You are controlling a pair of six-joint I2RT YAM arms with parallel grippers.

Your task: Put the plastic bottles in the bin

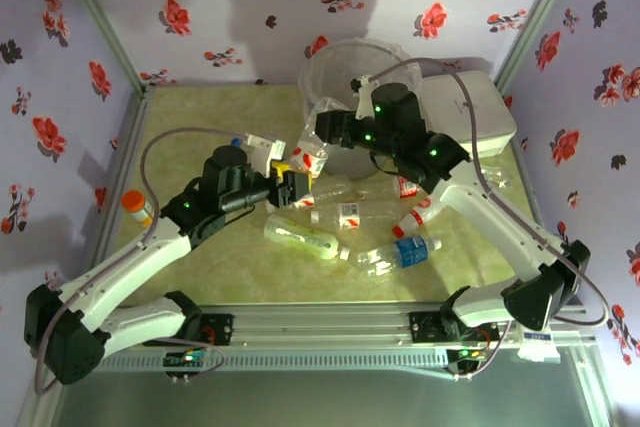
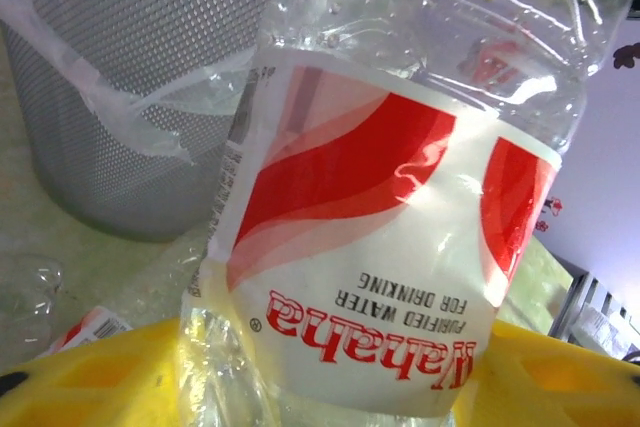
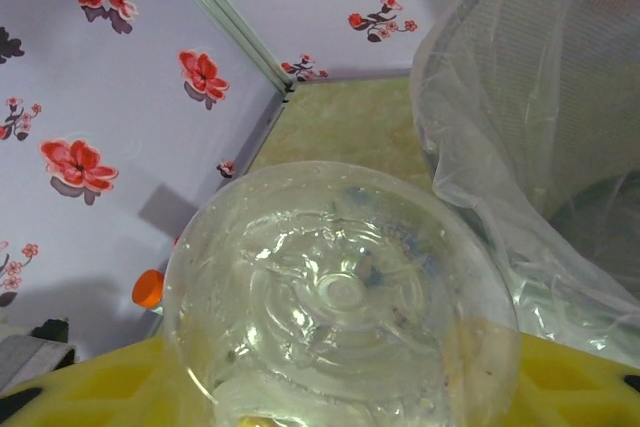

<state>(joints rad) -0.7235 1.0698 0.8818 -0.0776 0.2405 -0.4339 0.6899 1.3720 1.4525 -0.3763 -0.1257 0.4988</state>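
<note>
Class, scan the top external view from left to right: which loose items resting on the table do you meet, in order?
small orange-capped bottle → green-labelled bottle → blue-labelled bottle → white lidded box

2 white-shelled arms, the left arm (image 1: 130, 272) and the right arm (image 1: 505, 222), carry black motor housings at the joints, dotted with small green lights. 1 grey cable (image 1: 143, 165) loops along each. The left gripper (image 1: 298, 189) and right gripper (image 1: 322, 132) are black with yellow fingers (image 2: 90, 382).
</note>
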